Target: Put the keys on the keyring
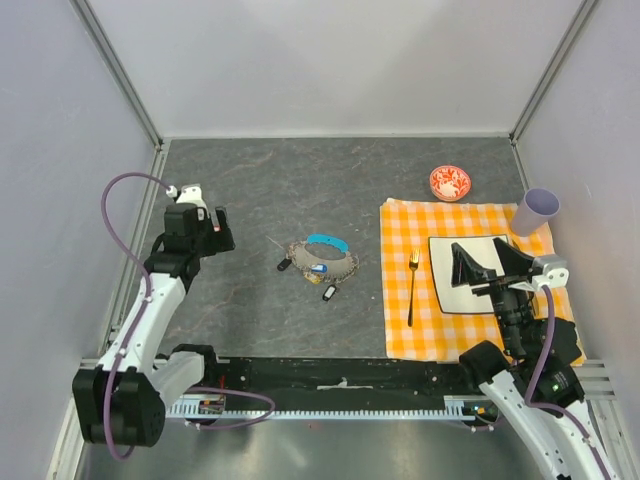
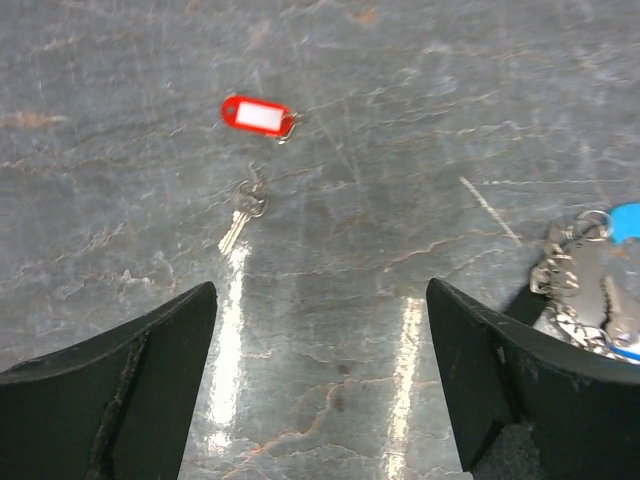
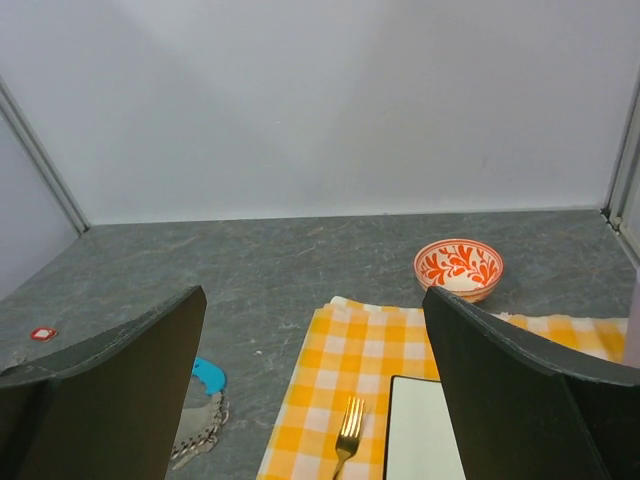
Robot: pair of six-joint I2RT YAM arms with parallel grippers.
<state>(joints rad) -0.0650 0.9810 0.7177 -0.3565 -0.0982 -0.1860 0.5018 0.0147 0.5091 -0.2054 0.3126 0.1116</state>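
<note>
Hovering near the table's (image 1: pixel 250 190) left edge, left gripper (image 2: pixel 320 290) gapes empty; right gripper (image 3: pixel 315 295) likewise. Tiny flat keys (image 1: pixel 329 292) could skid away as jaws close.

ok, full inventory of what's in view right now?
keyring: 1, grey chain with cyan strap, table centre
keys: 3, black, blue, black-and-white, at the keyring
silver keys: 2, bare metal, left of the keyring
tag: 1, red with white label, near the silver keys
bowl: 1, red-and-white, behind the mat
mat: 1, orange-and-white check, table right
fork: 1, gold, on the mat
plate: 1, white, square, on the mat
cup: 1, lilac, mat's far right corner
left gripper: open, above the table at left
right gripper: open, above the plate
</note>
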